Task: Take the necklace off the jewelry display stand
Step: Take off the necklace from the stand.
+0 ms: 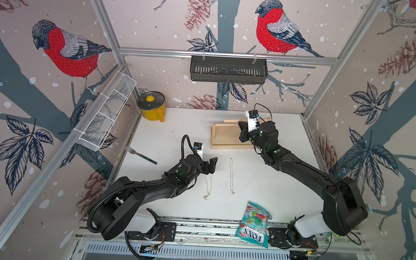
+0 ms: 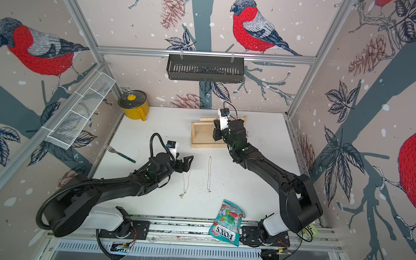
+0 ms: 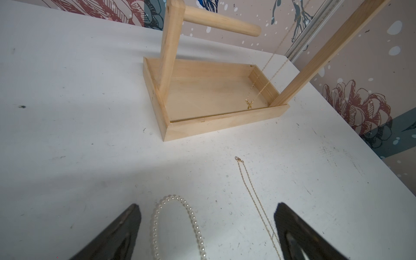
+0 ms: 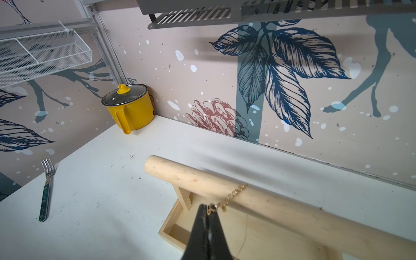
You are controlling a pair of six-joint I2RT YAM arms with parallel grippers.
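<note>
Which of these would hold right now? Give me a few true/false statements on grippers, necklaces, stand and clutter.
1. The right gripper is shut on the gold chain draped over the dowel. True.
2. The left gripper holds the pearl necklace. False: its jaws stand open and the pearls lie on the table.
3. A thin chain lies on the table beside the pearl necklace. True.
4. The fork lies in the stand's tray. False: it lies on the table, away from the tray.
5. The yellow pot has its lid on. True.
</note>
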